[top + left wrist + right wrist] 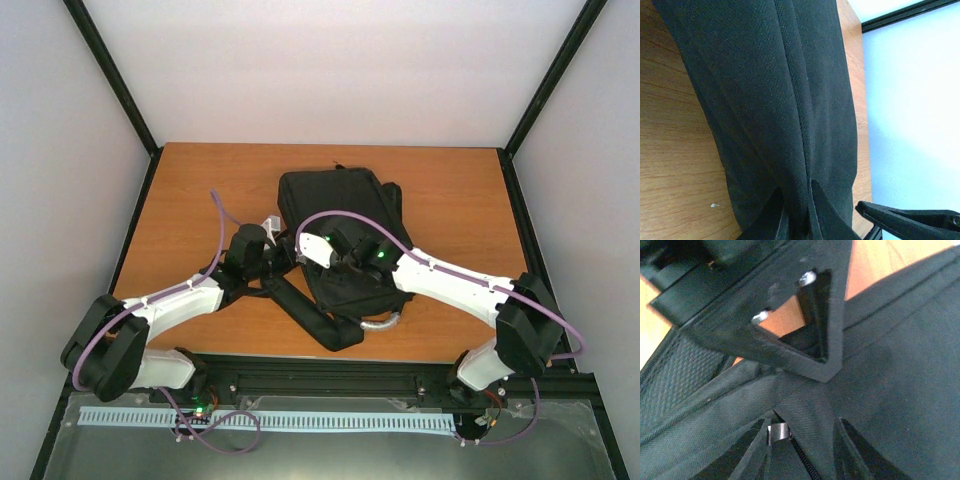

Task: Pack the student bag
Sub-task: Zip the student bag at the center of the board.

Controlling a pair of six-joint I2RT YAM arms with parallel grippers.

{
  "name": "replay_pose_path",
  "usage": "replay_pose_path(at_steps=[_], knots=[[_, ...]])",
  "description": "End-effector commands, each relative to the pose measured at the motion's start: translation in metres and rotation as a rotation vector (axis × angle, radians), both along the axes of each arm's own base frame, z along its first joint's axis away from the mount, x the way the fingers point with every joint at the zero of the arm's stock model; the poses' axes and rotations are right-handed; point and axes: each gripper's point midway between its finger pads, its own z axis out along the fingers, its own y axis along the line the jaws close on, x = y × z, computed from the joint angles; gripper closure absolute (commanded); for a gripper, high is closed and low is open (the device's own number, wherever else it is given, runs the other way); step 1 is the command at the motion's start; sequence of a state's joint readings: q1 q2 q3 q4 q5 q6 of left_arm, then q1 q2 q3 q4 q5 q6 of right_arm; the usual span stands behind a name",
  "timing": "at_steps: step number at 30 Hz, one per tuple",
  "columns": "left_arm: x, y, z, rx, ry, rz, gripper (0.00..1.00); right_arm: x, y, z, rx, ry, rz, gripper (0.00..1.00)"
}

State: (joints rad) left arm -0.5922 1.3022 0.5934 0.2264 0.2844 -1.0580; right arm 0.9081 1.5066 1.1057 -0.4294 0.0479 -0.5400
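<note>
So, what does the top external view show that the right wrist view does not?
Only the top external view: the whole student bag, its grey handle, the left arm and the right arm. Only the right wrist view: a zip with its grey slider, between the fingers of the right tool. Both: black bag fabric and the wooden table.
</note>
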Motion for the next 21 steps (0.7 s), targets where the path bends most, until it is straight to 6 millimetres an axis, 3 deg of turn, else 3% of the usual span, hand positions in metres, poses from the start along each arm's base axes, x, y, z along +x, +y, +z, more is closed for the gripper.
replay_pose_path(at_steps=[1, 11, 13, 21], knots=[[0.004, -0.011, 0.050, -0.088, -0.146, -0.031, 0.99, 0.014, 0.000, 0.031, 0.056, -0.100, -0.073, 0.71], [0.003, -0.013, 0.051, -0.084, -0.149, -0.031, 0.99, 0.006, 0.006, 0.013, 0.041, -0.022, -0.042, 0.88], [0.003, -0.012, 0.051, -0.078, -0.150, -0.029, 0.99, 0.006, 0.008, 0.013, 0.044, -0.010, -0.038, 0.97], [0.003, 0.000, 0.038, -0.025, -0.127, 0.025, 0.99, -0.005, -0.009, 0.018, 0.090, 0.031, -0.055, 0.97]])
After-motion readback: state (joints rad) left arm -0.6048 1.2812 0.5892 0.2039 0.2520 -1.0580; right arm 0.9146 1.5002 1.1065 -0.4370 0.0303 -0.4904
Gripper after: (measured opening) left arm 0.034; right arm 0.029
